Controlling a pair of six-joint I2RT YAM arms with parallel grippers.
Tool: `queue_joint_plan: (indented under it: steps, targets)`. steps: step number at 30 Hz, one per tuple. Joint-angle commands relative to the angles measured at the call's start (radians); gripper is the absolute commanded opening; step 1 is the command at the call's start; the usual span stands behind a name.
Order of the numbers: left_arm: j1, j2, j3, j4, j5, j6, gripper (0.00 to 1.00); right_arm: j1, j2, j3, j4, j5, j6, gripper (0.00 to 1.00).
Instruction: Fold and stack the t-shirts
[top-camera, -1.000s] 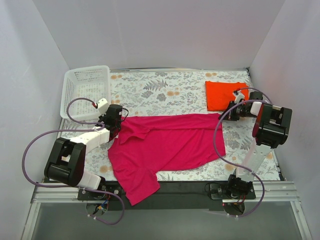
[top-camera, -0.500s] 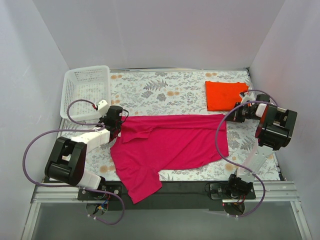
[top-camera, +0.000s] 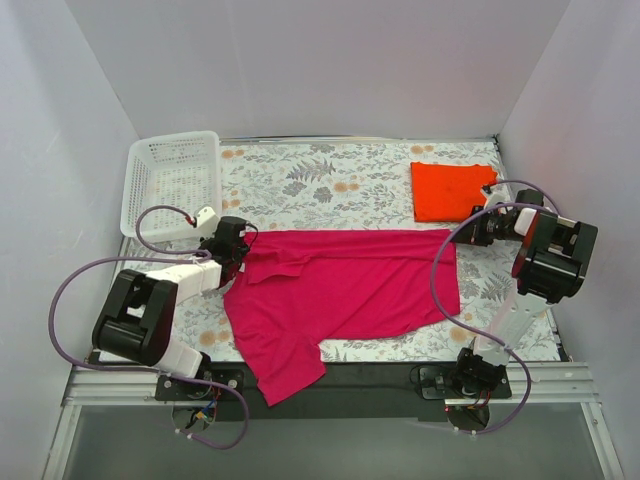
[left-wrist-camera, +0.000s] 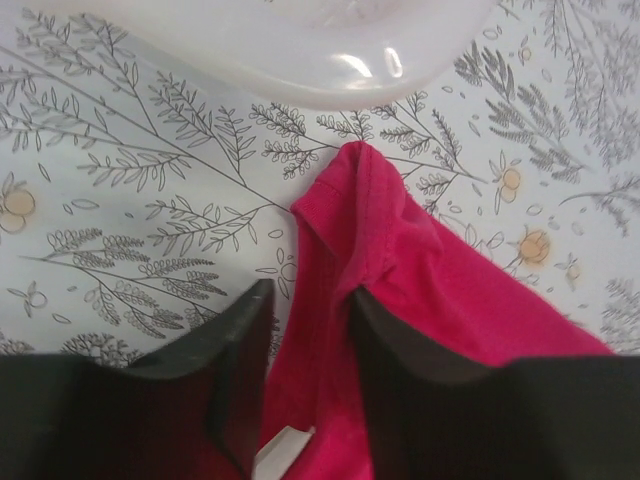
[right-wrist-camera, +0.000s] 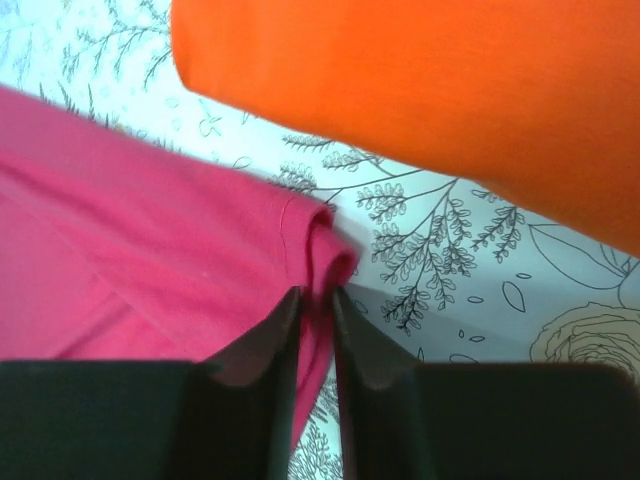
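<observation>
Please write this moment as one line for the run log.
left gripper: open, astride pink t-shirt edge | right gripper: opening, astride pink t-shirt corner | orange t-shirt: folded, far right

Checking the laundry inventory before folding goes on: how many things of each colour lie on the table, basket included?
magenta-pink t-shirt: 1
orange-red t-shirt: 1
white basket: 1
Total: 3
</observation>
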Motion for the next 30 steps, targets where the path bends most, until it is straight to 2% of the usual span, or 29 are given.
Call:
queue_joint_plan:
  steps: [1, 2, 5, 10, 13, 14, 17, 18, 19, 20, 21, 23, 24, 26, 27, 30]
  targets:
    - [0.007, -0.069, -0.008, 0.015, 0.014, 0.014, 0.44, -0.015, -0.067, 0.031, -0.068, -0.011, -0.12, 0.25]
    - [0.007, -0.095, -0.019, 0.044, 0.067, 0.03, 0.48, -0.015, -0.078, 0.031, -0.081, -0.013, -0.139, 0.33]
    - [0.007, -0.234, -0.073, 0.102, 0.173, 0.084, 0.57, -0.015, -0.124, 0.054, -0.142, -0.016, -0.211, 0.43]
    - [0.009, -0.406, -0.097, 0.072, 0.246, 0.12, 0.6, 0.005, -0.203, 0.102, -0.266, -0.019, -0.323, 0.49]
    - [0.018, -0.472, -0.09, -0.022, 0.243, 0.118, 0.6, 0.077, -0.255, 0.105, -0.325, -0.033, -0.461, 0.52]
    - [0.024, -0.497, -0.091, -0.039, 0.244, 0.11, 0.6, 0.112, -0.268, 0.099, -0.398, -0.045, -0.602, 0.52]
    - [0.043, -0.532, -0.119, -0.073, 0.257, 0.077, 0.61, 0.325, -0.308, 0.054, -0.512, -0.099, -0.821, 0.52]
    - [0.046, -0.547, -0.127, -0.071, 0.255, 0.043, 0.6, 0.466, -0.341, 0.033, -0.506, -0.1, -0.929, 0.52]
    - [0.052, -0.551, -0.136, -0.098, 0.26, 0.031, 0.6, 0.54, -0.358, 0.014, -0.492, -0.096, -0.971, 0.52]
    - [0.061, -0.551, -0.146, -0.1, 0.261, 0.018, 0.6, 0.615, -0.372, -0.015, -0.405, -0.08, -0.984, 0.51]
    - [0.067, -0.546, -0.148, -0.1, 0.263, -0.001, 0.6, 0.766, -0.4, -0.03, -0.324, 0.003, -0.91, 0.51]
    - [0.085, -0.532, -0.142, -0.106, 0.28, -0.018, 0.6, 0.914, -0.409, -0.055, -0.155, 0.134, -0.828, 0.5]
    - [0.092, -0.517, -0.137, -0.112, 0.287, -0.031, 0.6, 1.032, -0.391, -0.044, -0.056, 0.25, -0.79, 0.5]
    - [0.107, -0.505, -0.124, -0.132, 0.295, -0.043, 0.59, 1.117, -0.336, 0.008, 0.013, 0.352, -0.723, 0.5]
    - [0.11, -0.502, -0.122, -0.137, 0.303, -0.049, 0.59, 1.171, -0.266, 0.089, 0.019, 0.401, -0.707, 0.49]
    - [0.118, -0.503, -0.124, -0.151, 0.309, -0.075, 0.59, 1.252, -0.161, 0.161, 0.06, 0.481, -0.666, 0.49]
